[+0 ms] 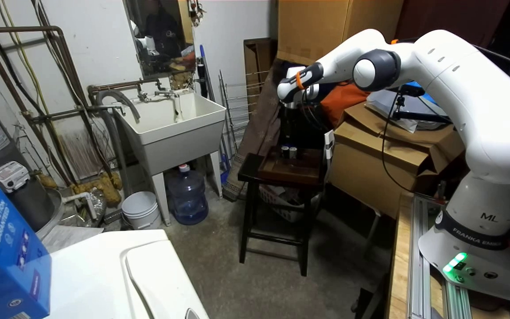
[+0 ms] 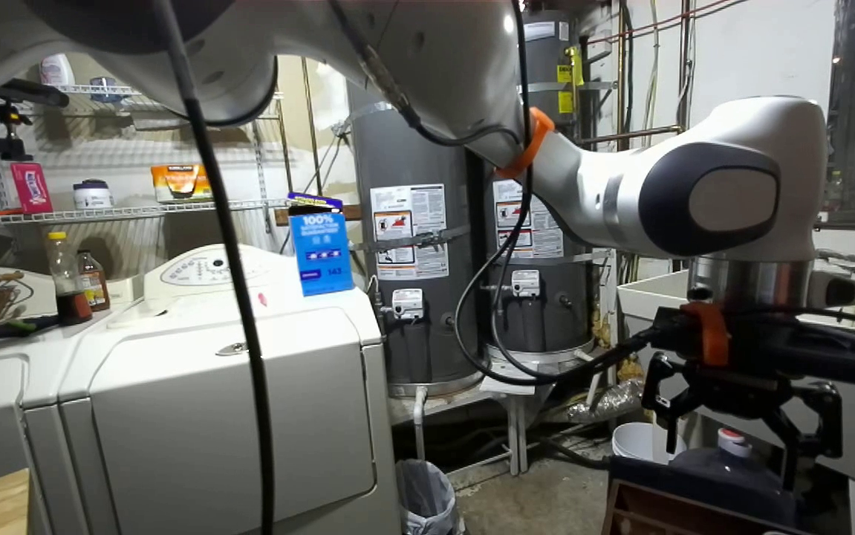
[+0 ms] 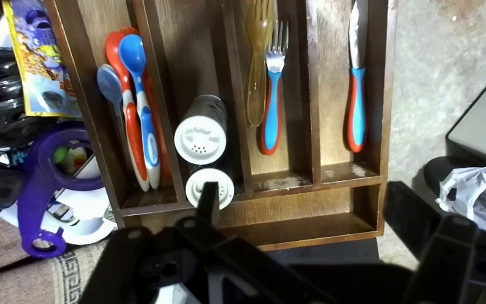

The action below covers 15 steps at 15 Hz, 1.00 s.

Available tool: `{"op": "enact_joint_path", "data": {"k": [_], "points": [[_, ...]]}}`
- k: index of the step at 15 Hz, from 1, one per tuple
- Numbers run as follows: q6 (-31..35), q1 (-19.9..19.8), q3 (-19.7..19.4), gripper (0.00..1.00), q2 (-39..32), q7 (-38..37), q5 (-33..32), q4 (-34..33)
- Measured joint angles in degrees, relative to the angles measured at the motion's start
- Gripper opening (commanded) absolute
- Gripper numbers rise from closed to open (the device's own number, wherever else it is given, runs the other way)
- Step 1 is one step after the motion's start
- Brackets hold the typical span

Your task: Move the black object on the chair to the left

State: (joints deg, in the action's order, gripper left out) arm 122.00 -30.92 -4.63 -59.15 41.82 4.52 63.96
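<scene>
As the Panda arm [image 1: 472, 102] hung over a wooden stool [image 1: 249, 167] bearing a cutlery tray [image 3: 293, 209], its Robotiq gripper [image 2: 730, 465] stood spread, white-lidded shakers [image 3: 201, 137], one presumably the target, in line with one fingertip [image 3: 208, 202], not the gap

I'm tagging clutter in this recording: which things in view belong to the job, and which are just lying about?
For the job: gripper, chair, tray, shakers (one perhaps the black object; I can't tell which).

Lying about: spoons, metal fork, knife, jug, bucket, blue box.
</scene>
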Motion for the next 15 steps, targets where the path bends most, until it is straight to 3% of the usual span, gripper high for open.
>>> {"op": "enact_joint_path", "data": {"k": [6,11,15], "points": [[1.42,0.24,0.11,1.0,-0.4,-0.38,0.06,0.0],[10.29,0.11,0.22,1.0,-4.53,-0.02,-0.21,-1.71],[13.61,-0.5,0.23,1.0,-8.23,-0.12,-0.27,-5.22]]}}
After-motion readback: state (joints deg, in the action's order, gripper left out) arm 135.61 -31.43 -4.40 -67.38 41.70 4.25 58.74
